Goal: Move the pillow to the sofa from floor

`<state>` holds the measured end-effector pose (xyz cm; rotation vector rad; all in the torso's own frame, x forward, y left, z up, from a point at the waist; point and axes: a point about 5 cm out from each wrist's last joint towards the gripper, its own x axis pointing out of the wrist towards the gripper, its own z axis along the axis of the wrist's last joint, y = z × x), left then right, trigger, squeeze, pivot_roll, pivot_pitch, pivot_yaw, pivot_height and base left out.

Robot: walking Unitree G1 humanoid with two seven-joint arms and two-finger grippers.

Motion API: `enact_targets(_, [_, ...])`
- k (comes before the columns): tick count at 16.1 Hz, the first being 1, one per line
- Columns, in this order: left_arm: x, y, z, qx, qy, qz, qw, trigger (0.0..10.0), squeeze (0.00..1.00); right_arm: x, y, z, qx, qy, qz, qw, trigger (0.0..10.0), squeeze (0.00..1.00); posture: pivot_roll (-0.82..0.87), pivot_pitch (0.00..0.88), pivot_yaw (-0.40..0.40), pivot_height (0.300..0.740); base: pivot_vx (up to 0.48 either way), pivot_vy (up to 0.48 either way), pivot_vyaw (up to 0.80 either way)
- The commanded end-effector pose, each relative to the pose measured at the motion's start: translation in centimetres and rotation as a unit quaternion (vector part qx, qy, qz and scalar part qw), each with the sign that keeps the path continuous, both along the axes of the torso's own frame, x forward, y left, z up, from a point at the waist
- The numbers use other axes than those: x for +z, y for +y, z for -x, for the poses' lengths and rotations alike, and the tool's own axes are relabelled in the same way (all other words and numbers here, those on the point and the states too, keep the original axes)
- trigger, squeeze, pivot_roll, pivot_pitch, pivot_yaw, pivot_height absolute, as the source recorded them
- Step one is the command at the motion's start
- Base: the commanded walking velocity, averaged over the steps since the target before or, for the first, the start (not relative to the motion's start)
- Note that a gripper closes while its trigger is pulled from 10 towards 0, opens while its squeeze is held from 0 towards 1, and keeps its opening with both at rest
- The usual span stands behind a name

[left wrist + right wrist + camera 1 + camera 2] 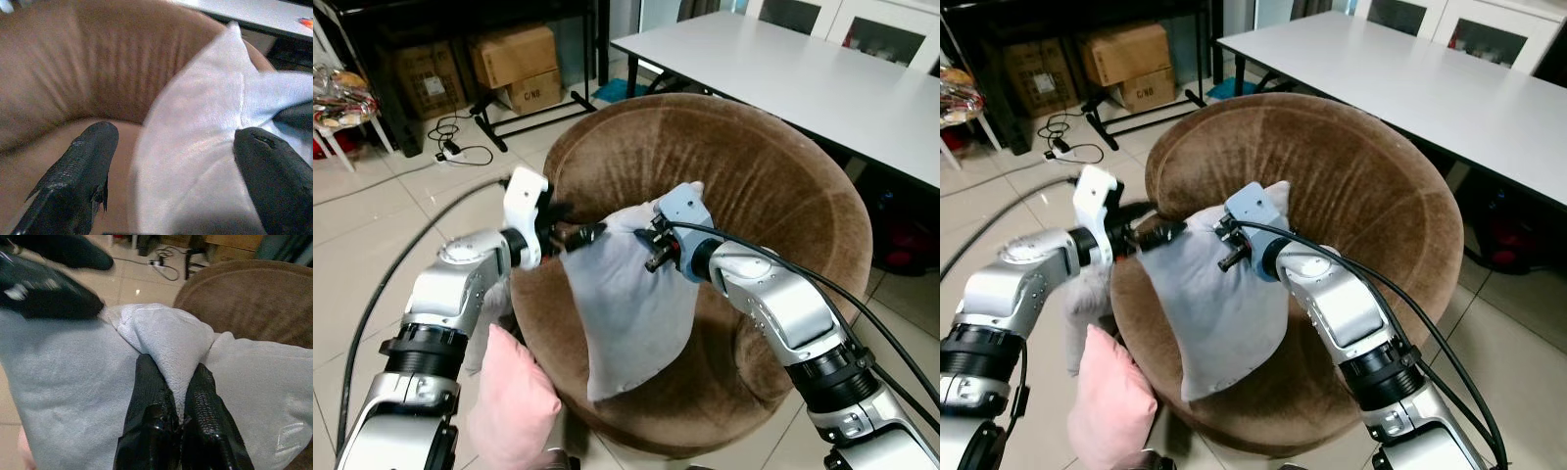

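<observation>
A light grey pillow (631, 304) hangs over the seat of the round brown sofa chair (754, 166), its lower end resting on the cushion. My right gripper (171, 374) is shut on a bunched fold at the pillow's top edge, with its fingers (654, 247) pinching the cloth. My left gripper (173, 142) is open at the pillow's other top corner (579, 235), one finger against the cloth and the other over the brown seat. A pink pillow (514, 401) lies on the floor against the chair's front left side.
A grey table (822, 78) stands close behind the chair on the right. Cardboard boxes (514, 59) sit under a black rack at the back left, with cables (460, 147) on the tiled floor. A thick black cable (382, 294) trails past my left arm.
</observation>
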<state>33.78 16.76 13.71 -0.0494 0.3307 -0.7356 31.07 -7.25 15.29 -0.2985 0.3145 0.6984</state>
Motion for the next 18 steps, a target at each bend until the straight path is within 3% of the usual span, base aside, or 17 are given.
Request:
enact_targets(1, [-0.3,-0.7,-0.1,-0.032,0.026,0.024,0.999,10.0,0.04,1.8,0.5,0.1,0.021,-0.040,-0.015,0.999,10.0,0.00,-0.02,0.000,-0.024,0.740,0.000,0.000,0.00])
enact_targets(3, [-1.5,-1.2,0.0,-0.064,0.062,0.028,0.996,10.0,0.00,2.3,0.7,0.2,0.034,-0.046,-0.017,0.998,10.0,0.00,-0.03,0.000,-0.020,0.740,0.000,0.000,0.00])
enact_targets(5, [-2.8,-2.2,-0.4,-0.094,0.061,-0.009,0.994,10.0,0.00,2.8,1.4,0.9,0.066,-0.051,-0.024,0.996,10.0,0.00,-0.03,0.000,-0.018,0.740,0.000,0.000,0.00])
enact_targets(7, [-2.6,-2.4,-0.6,-0.099,0.052,-0.004,0.994,10.0,0.00,2.7,1.5,1.0,0.069,-0.050,-0.024,0.996,10.0,0.00,-0.03,0.000,-0.018,0.740,0.000,0.000,0.00])
enact_targets(8, [-2.0,-3.4,-0.4,-0.137,0.048,0.025,0.989,10.0,0.00,2.5,1.8,1.2,0.076,-0.045,-0.020,0.996,10.0,0.00,-0.03,0.000,-0.017,0.740,0.000,0.000,0.00])
enact_targets(9, [-2.1,-3.9,-0.1,-0.164,0.060,0.019,0.985,10.0,0.00,2.3,2.1,1.3,0.079,-0.042,-0.017,0.996,10.0,0.00,-0.03,0.000,-0.013,0.740,0.000,0.000,0.00])
enact_targets(12, [-3.4,-3.3,-0.1,-0.141,0.074,-0.041,0.986,9.5,0.00,2.4,2.2,1.3,0.081,-0.042,-0.017,0.996,10.0,0.00,-0.03,0.000,-0.012,0.740,0.000,0.000,0.00])
enact_targets(13, [-4.1,-2.8,-0.5,-0.111,0.071,-0.083,0.988,3.7,0.00,2.5,2.2,1.2,0.081,-0.043,-0.017,0.996,10.0,0.00,-0.03,0.000,-0.015,0.740,0.000,0.000,0.00])
enact_targets(14, [-4.4,-2.4,-0.7,-0.090,0.074,-0.092,0.989,0.0,0.00,2.5,2.2,1.2,0.082,-0.043,-0.017,0.996,10.0,0.00,-0.03,0.000,-0.016,0.740,0.000,0.000,0.00])
enact_targets(18, [-4.9,-2.1,-0.9,-0.052,0.083,-0.064,0.993,0.0,0.00,2.7,2.4,1.1,0.086,-0.045,-0.021,0.995,10.0,0.00,-0.03,0.000,-0.016,0.740,0.000,0.000,0.00])
